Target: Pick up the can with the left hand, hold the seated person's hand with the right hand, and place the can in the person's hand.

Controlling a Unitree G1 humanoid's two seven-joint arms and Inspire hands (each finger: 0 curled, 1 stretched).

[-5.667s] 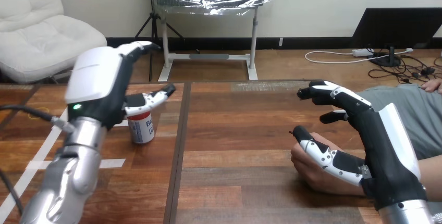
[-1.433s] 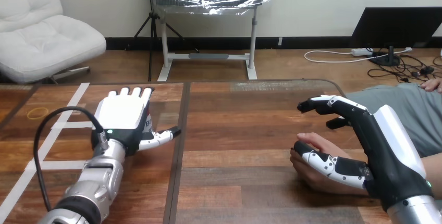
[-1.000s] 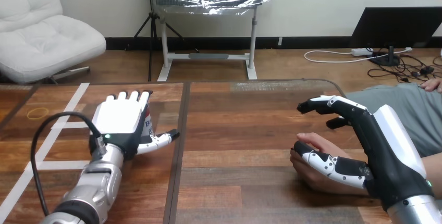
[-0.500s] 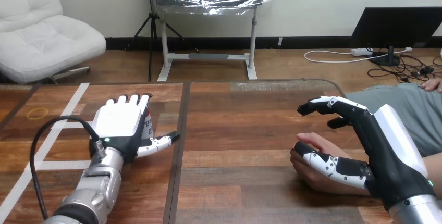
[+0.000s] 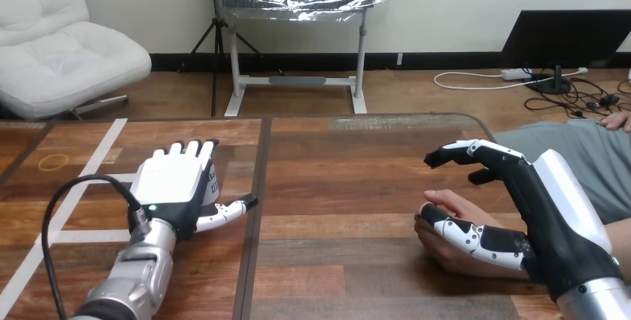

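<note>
The can stands on the table's left half, almost wholly hidden behind my left hand; just a strip of its red, white and blue side shows. That hand is open, its back toward me, fingers straight up against the can and thumb stretched out to the right. At the right, the person's hand rests on the table. My right hand arches over it, open: its fingers hover above and apart, while its thumb lies along the person's hand.
White tape lines cross the table's left part, with a small yellow ring lying beside them. A dark seam splits the tabletop down the middle. The person's forearm comes in from the right edge.
My left hand came down from beside the can and now stands in front of it, sliding slightly lower and nearer me over the last second. The right hand and the person's hand have barely moved.
</note>
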